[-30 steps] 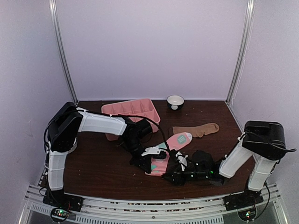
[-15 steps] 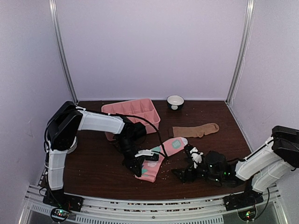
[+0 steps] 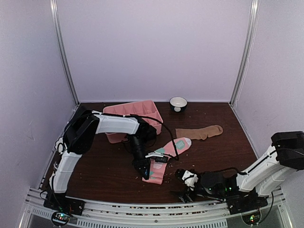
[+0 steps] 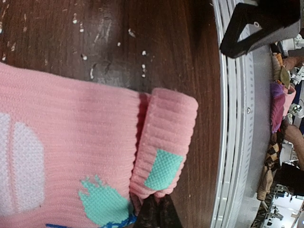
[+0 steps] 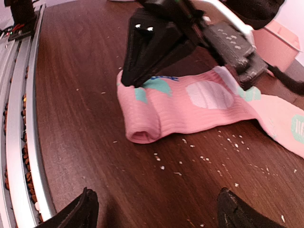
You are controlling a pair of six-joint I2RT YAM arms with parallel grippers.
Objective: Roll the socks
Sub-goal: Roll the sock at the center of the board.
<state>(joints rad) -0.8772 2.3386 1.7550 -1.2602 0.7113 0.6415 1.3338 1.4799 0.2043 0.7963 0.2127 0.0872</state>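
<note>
The right hand (image 5: 156, 202) has just let go. A second ago it was on the pink sock (image 5: 190, 109) alongside the left hand; now it has backed off toward the near edge of the bench (image 3: 104, 166) with its fingers spread wide and nothing between them.

What it leaves behind is the first turn. The near end of the pink sock is curled over into a short roll (image 4: 164, 142), lying against the flat part of the sock. The rest stretches out flat toward the back right, so the rolling looks barely begun.

The left hand (image 4: 154, 213) is closed tight, its tips pinching the sock's edge right where the roll meets the flat part. That pinch seems to be what stops the turn from springing open. The sock has also slid a little to the left with that arm since a second ago.

From the right wrist's view the roll sits straight ahead, near but clear of the open fingers, with bare bench between them. The right hand looks placed to come back in for a fresh grip and another turn.

The tan sock (image 3: 199, 132) lies flat farther back on the right, well apart from both hands and untouched, so the pair is not yet together.
</note>
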